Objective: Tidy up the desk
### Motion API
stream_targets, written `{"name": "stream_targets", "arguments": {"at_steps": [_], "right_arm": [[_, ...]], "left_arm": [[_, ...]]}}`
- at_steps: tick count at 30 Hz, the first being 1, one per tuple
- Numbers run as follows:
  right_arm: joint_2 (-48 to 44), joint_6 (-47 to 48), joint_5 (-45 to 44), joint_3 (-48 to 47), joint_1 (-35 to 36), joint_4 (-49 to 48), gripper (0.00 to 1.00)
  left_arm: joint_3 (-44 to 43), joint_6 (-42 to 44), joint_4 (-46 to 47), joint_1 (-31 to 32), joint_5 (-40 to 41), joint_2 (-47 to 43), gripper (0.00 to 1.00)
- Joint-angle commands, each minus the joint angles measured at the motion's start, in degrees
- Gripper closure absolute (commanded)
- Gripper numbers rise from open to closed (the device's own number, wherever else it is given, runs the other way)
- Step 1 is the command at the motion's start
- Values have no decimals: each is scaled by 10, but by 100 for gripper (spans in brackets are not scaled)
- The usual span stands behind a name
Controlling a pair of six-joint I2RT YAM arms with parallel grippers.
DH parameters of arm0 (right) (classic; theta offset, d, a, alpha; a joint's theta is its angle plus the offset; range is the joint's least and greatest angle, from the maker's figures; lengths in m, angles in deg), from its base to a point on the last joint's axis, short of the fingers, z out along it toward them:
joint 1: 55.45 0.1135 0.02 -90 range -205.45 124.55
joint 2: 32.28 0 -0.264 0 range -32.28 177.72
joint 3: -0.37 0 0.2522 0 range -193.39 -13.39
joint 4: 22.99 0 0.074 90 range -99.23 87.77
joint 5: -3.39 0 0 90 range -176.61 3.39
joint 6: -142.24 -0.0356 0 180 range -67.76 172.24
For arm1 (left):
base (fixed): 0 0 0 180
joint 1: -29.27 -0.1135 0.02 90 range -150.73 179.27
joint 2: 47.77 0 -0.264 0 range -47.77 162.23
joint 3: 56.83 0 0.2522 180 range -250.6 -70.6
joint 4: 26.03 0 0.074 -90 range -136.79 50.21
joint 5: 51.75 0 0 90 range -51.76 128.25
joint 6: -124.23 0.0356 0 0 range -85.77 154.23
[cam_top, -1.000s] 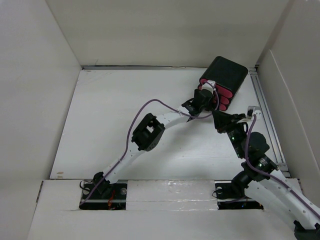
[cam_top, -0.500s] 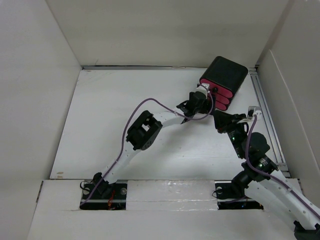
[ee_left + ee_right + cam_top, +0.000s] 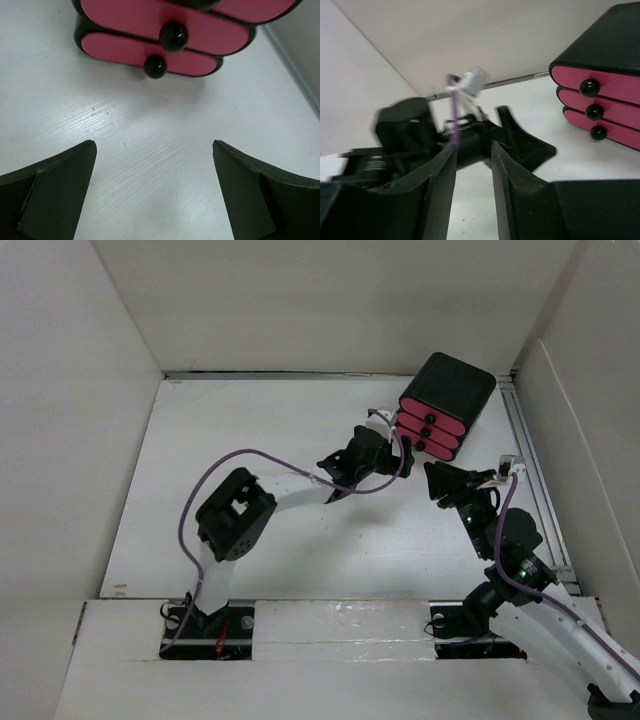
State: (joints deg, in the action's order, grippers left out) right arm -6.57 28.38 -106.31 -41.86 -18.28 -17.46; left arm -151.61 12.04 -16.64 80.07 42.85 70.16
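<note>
While our left gripper (image 3: 154,146) hung spread wide and empty just before the black box of pink drawers (image 3: 125,20), our right gripper (image 3: 471,152) stood narrowly parted, holding nothing; the white desk (image 3: 220,440) lay beneath both, the box at its far right corner.

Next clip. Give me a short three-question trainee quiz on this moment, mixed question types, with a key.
1. True or false: the left gripper is shut on the black box.
2. How many pink drawers does the box show? A) two B) three C) four
3. Fill in: the box stands at the far ___ corner of the desk.
Key: 1 false, the gripper is open and short of the box; 2 B; 3 right.
</note>
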Motion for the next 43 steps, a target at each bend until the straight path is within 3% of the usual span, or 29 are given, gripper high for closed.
{"name": "stream_targets", "arguments": {"at_steps": [1,5,8,11,18,25,29,38,43], "right_arm": [[-5,2,-3,4,3,-29,60],[-12,0,-9,5,3,-28,49],[-14,-3,-13,9,3,-29,43],[-13,-6,-17,10,3,-32,42],[-10,-10,-21,1,3,-28,41],[-15,-22,-2,-16,8,-1,42],[-47,-31,42,-36,8,21,49],[-205,-14,35,-77,8,66,47],[-161,-16,46,-78,8,77,43]], "left_arm": [[68,9,92,3,26,-123,1],[188,-8,116,3,85,-281,1],[324,-24,121,3,141,-398,1],[395,-45,106,3,198,-519,1],[544,-129,-39,-8,269,-793,1],[592,-161,-110,-8,286,-929,1],[595,-153,-125,-8,282,-985,1],[575,-133,-161,-8,284,-1057,1],[596,-136,-128,-8,263,-1057,1]]}}
